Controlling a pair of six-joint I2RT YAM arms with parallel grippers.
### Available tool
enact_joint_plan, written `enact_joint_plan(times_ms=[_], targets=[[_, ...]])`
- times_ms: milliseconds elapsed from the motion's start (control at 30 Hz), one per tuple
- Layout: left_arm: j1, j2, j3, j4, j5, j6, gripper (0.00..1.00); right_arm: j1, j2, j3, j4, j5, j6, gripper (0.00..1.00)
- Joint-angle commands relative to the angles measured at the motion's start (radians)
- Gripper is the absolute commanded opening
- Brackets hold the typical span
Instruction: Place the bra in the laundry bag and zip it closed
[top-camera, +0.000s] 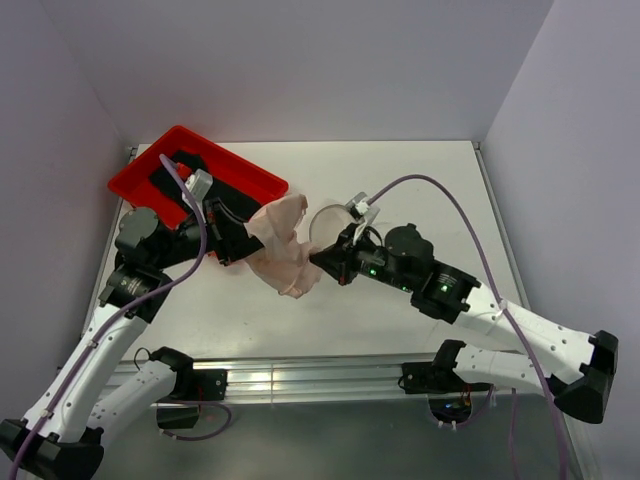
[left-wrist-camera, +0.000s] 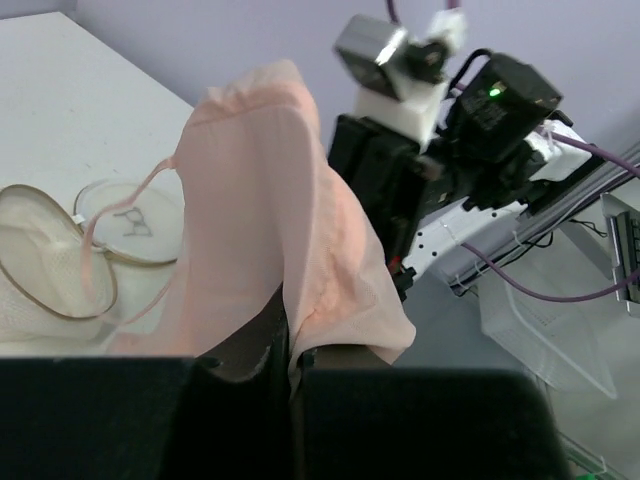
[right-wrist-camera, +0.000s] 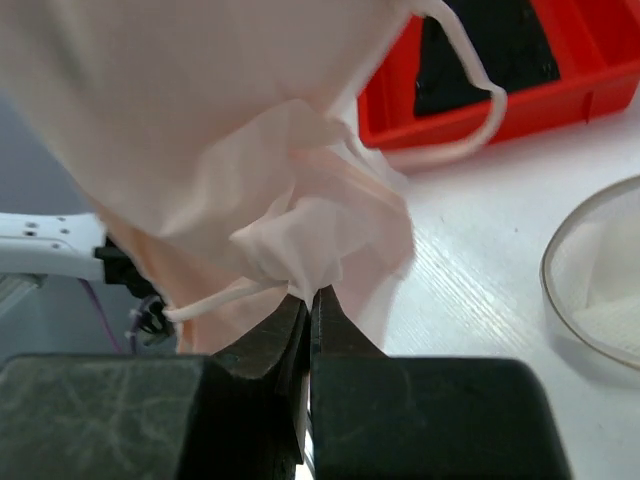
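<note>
Fingertips of the right hand (right-wrist-camera: 310, 325) fill the bottom of the R wrist view. The dark pads are pressed together w/ no gap, and a bunched fold of the bra (right-wrist-camera: 250, 150) plus one thin strap is nipped at the tips. The rest of the garment hangs above and left of the tips, off the tabletop (right-wrist-camera: 470, 250). This view alone gives a close look at a corner of the red tray (right-wrist-camera: 480, 105) w/ the black cloth (right-wrist-camera: 490, 45) inside. A curved rim of the laundry bag (right-wrist-camera: 605, 315) lies flat at the right edge, apart from the bra.

L wrist view: fingers of the left hand (left-wrist-camera: 290, 350) stand close, w/ only a thin slot btwn them. Pink fabric drapes over them and runs down into the slot. It appears pinched there, though the cloth hides the contact itself. Only this view shows the bag's flat face w/ its small black mark, and a second mesh-lined rim overlapping it. Both lie on the tabletop, left of the raised bra.

Top view gives the layout. The bra is spread btwn both hands at mid-tabletop, w/ the left hand at its left edge and the right hand at its lower right. The bag sits just beyond the right hand; whether it touches the bra's right edge cannot be told. The tray is at the far-left corner. Finger gaps are not legible from this cam.
</note>
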Motion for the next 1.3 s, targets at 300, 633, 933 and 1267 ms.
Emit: enact_joint_plan(times_ms=[300,633,933,1267], targets=[[0.003,-0.082,0.018,0.044,-0.231,0.023,0.0,0.023,-0.046,-0.023,-0.039,-0.293,-0.038,0.15],[0.003,-0.081,-0.078,0.321,0.094,-0.097,0.0,0.054,-0.167,0.045,-0.095,-0.144,-0.219,0.95],[0.003,-0.096,-0.181,0.449,0.28,-0.242,0.0,-0.025,-0.099,0.241,-0.012,-0.148,-0.417,1.0],[-0.02,-0.076,-0.17,0.46,0.36,-0.253,0.0,-0.068,0.111,0.401,-0.1,-0.443,-0.474,1.0]])
